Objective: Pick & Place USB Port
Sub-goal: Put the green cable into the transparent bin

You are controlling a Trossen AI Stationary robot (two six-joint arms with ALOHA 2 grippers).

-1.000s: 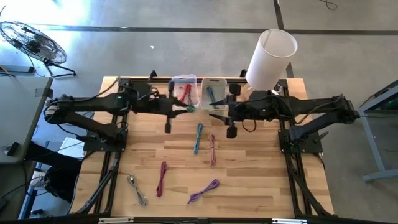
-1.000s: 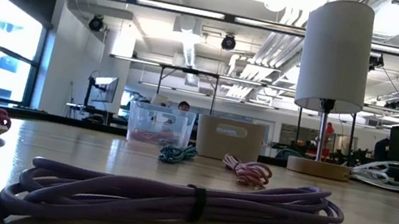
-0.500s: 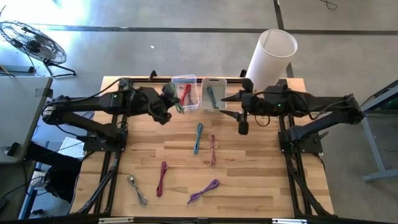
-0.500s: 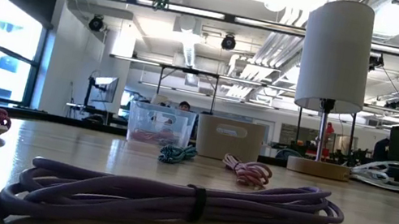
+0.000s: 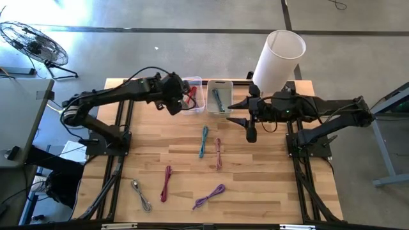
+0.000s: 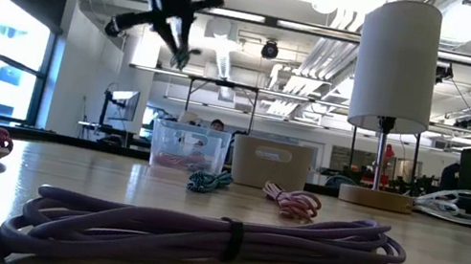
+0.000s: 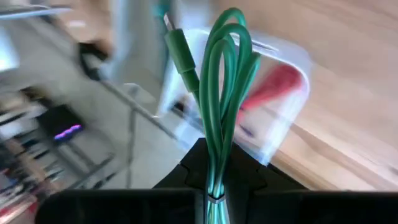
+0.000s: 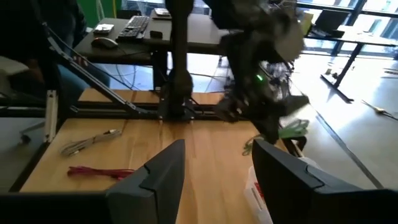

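My left gripper (image 5: 179, 102) hangs above the table at the near left corner of a clear bin (image 5: 190, 96) and is shut on a coiled green cable (image 7: 222, 93). In the low view it shows high up (image 6: 173, 19), with the cable's end (image 6: 181, 56) under it. The clear bin holds a red cable (image 5: 191, 94). My right gripper (image 5: 250, 130) hovers open in the air right of the pale bin (image 5: 219, 96), nothing between its fingers (image 8: 155, 180). My left gripper pinches the green cable's bundled strands (image 7: 215, 177) between its two fingers, around the middle of the coil. Several strands lie together in the pinch. The fingers slant downward, and the loops (image 7: 231, 37) stick out past the fingertips. The cable is lifted clear of table and bin.
Teal (image 5: 203, 140), pink (image 5: 218, 153), magenta (image 5: 166, 182), purple (image 5: 209, 196) and silver (image 5: 140, 195) cables lie on the wooden table. The pale bin holds a teal cable. A lamp with a white shade (image 5: 279, 57) stands at the far right corner.
My left gripper has carried the green cable toward the far edge and the clear bin, coming down and rolling its wrist as it went. My right gripper has drawn back a little toward the table's right edge.
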